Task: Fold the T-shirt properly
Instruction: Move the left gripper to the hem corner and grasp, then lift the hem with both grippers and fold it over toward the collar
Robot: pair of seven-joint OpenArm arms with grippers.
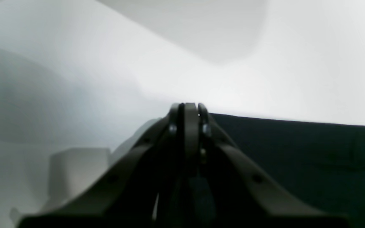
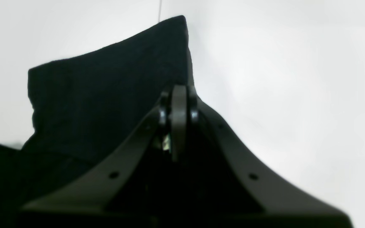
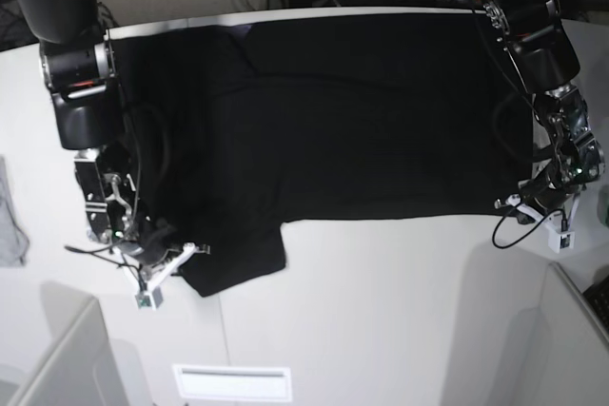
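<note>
My black T-shirt lies spread flat on the white table. My right gripper is pinched together at the sleeve and my left gripper at the hem edge, so I'd guess both sides lift together for 1 even fold.

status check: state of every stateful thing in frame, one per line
T-shirt: spread flat on the table, plain black side up, not yet folded
left gripper: shut at the shirt's edge; a pinch on cloth can't be confirmed
right gripper: shut at the sleeve; grip unclear
grey cloth: lying loose at the table edge
</note>
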